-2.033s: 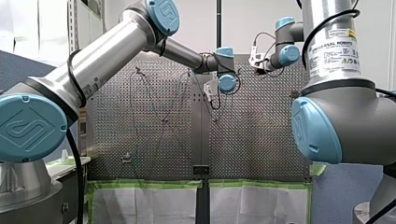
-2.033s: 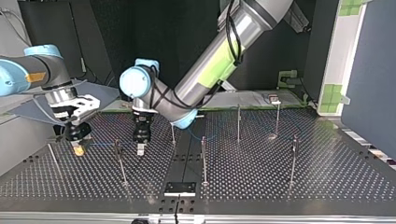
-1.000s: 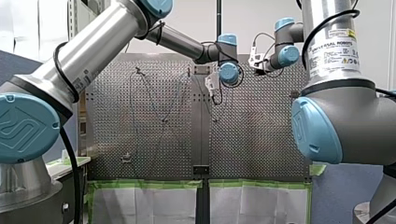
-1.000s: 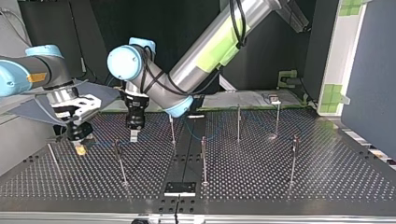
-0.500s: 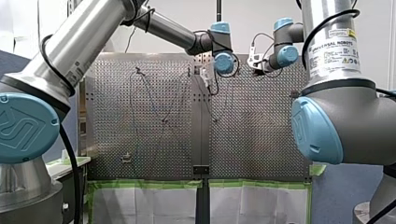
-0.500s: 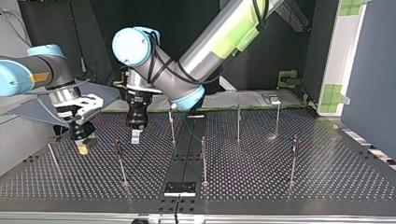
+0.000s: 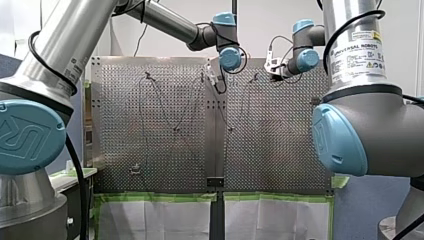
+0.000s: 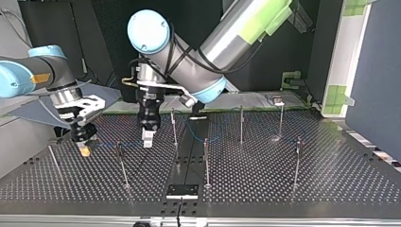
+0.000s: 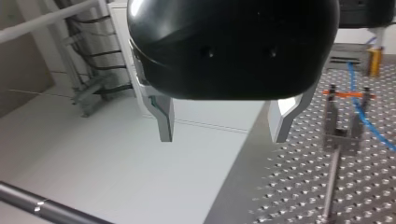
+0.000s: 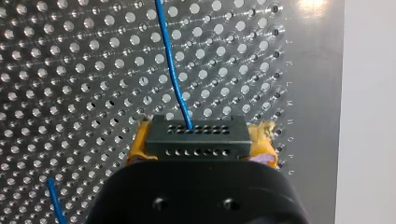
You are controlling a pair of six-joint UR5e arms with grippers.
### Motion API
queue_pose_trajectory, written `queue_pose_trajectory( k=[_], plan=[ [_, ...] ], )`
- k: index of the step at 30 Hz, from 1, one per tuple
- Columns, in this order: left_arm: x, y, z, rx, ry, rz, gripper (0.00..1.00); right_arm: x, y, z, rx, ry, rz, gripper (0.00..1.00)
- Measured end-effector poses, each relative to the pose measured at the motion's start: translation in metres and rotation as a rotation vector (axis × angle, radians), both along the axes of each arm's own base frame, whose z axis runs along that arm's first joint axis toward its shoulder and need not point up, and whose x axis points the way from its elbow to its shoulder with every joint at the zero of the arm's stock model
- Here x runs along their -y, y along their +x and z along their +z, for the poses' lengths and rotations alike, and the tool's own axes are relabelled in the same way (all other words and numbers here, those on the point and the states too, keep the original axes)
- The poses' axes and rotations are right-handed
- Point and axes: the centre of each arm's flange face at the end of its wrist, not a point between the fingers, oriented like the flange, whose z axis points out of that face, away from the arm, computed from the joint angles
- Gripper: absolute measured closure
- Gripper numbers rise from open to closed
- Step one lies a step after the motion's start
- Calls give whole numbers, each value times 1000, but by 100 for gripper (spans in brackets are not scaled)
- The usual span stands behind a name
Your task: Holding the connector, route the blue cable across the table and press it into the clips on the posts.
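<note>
— Which gripper has the connector?
— The right gripper (image 8: 85,149). Its yellow pads (image 10: 136,150) are clamped on either side of the dark connector (image 10: 196,140), low over the table (image 8: 283,184) at the top view's left.
— And the cable?
— The blue cable (image 10: 172,74) comes out of the connector's face and runs ahead over the table. In the top view it is a faint line from that gripper toward the nearest post (image 8: 121,163) and on toward the table's middle.
— Is it in a clip?
— The left wrist view shows it crossing a clip (image 9: 344,133) on top of a post, beside the left gripper (image 9: 223,135). Whether it sits inside the clip cannot be told.
— What is the left gripper doing?
— It holds nothing. Its metal fingers (image 9: 164,119) stand wide apart with no object between them. In the top view it points straight down at the table, between the nearest post and the next post (image 8: 174,130).
</note>
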Motion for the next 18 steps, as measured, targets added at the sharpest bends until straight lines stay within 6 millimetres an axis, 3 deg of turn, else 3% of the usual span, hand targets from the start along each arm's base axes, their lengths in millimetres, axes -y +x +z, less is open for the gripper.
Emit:
queue_pose_trajectory(
  k=[14, 18],
  plan=[
    [-21, -39, 29, 75, -118, -37, 0, 1, 0, -1, -6, -2, 0, 100],
    [-20, -42, 16, 76, -135, -63, 0, 1, 0, -1, -7, -2, -1, 100]
  ],
)
